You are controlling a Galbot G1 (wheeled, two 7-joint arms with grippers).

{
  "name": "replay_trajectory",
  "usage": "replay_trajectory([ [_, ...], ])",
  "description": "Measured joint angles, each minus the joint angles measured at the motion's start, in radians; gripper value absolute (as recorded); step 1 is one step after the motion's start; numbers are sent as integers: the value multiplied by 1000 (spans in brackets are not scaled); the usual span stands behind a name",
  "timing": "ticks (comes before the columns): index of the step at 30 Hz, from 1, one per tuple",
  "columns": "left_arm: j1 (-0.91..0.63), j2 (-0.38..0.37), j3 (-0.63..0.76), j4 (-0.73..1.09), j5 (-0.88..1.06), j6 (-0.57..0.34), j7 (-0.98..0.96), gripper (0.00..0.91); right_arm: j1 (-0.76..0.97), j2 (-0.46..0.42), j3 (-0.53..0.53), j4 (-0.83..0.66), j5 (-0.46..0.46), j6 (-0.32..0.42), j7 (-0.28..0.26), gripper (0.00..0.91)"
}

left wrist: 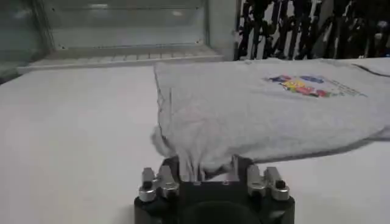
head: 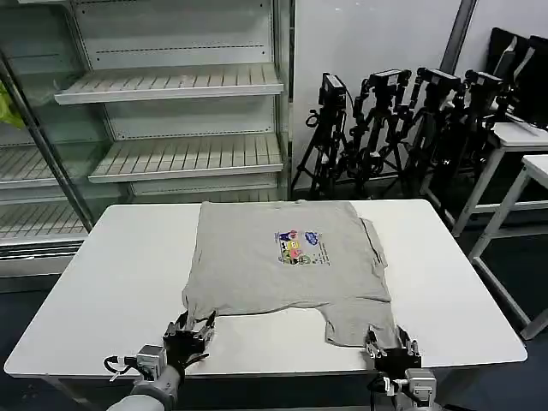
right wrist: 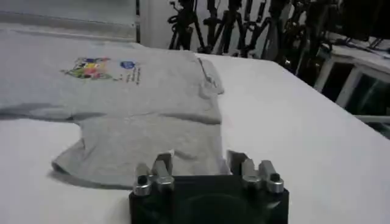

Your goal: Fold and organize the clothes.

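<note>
A light grey T-shirt of soft, matt cotton cloth, creased in places, is laid on a smooth, matt white rectangular table. A multicoloured chest print is seen as a flat, slightly glossier patch on the cloth. Black matt plastic bodies and bare metal fittings are shown on the left gripper and right gripper.

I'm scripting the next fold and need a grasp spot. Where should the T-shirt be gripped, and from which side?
Probably the two near corners of the T-shirt, approached from the robot's table edge: they lie nearest it. The left gripper already pinches the bunched left corner; the right gripper pinches the flat near-right flap.
</note>
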Motion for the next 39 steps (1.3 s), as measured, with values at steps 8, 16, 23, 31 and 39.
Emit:
replay_trajectory([
  [8, 17, -6, 0, -10, -10, 0, -3, 10, -26, -13, 12, 34, 34, 7, -1, 0],
  [16, 70, -24, -19, -91, -11, 11, -5, 10, -97, -40, 56, 153, 71, 29, -4, 0],
  [23, 145, -37, -63, -223, -15, 11, -10, 10, -132, -59, 116, 264, 115, 59, 5, 0],
  [31, 163, -11, -130, -315, -50, 9, -21, 10, -49, -83, 150, 273, 170, 87, 14, 0],
  [39, 72, 31, -111, -266, -58, 6, -11, 10, 134, -110, 114, 166, 185, 84, 17, 0],
])
